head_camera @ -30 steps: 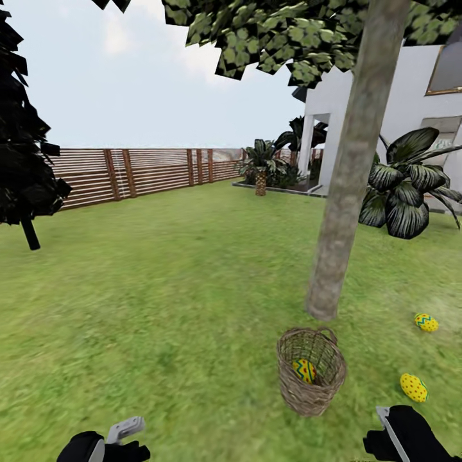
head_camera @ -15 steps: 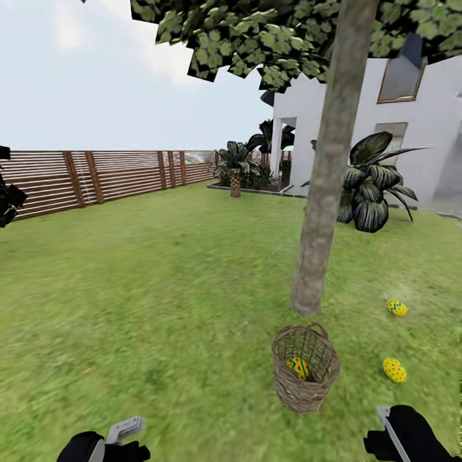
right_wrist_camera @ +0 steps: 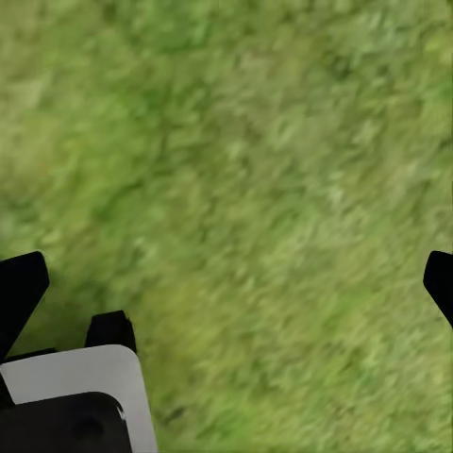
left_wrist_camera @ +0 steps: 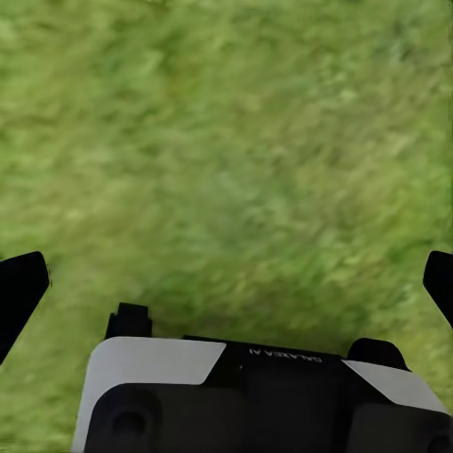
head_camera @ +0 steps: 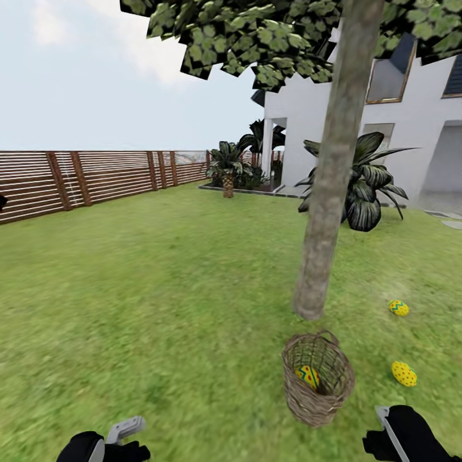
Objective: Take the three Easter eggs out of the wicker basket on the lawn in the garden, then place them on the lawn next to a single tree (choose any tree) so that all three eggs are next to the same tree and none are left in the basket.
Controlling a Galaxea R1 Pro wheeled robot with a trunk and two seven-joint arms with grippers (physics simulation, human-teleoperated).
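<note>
— So, nearest to you first: where do your two grippers sit?

— Your left gripper (left_wrist_camera: 226, 283) and right gripper (right_wrist_camera: 226, 283) both hang low in front of you over the short green lawn (head_camera: 160, 308). In each wrist view the black fingertips stand at opposite edges with only grass between them, so both jaws are spread wide and hold nothing.

— And the last egg?

— One small yellow egg with a blue zigzag (head_camera: 308, 376) still lies inside the brown open-weave wicker basket (head_camera: 317, 378). The basket stands on the grass ahead of you and to your right, leaning so its round mouth faces you, with its small loop handle on the far rim. It sits much closer to your right gripper (head_camera: 391, 436) than to your left gripper (head_camera: 109, 443), so I'd judge the right arm the one to send in.

— How should you come at it?

— The egg rests low against the inner wall; its long axis is hard to read through the weave. You would probably reach forward and inward from the right, entering through the mouth.

— Beyond that?

— A yellow egg with red dots (head_camera: 403, 373) lies on the grass right of the basket, a second zigzag egg (head_camera: 398, 308) farther off, both near the mottled grey-brown tree trunk (head_camera: 327, 192) just behind the basket.
</note>
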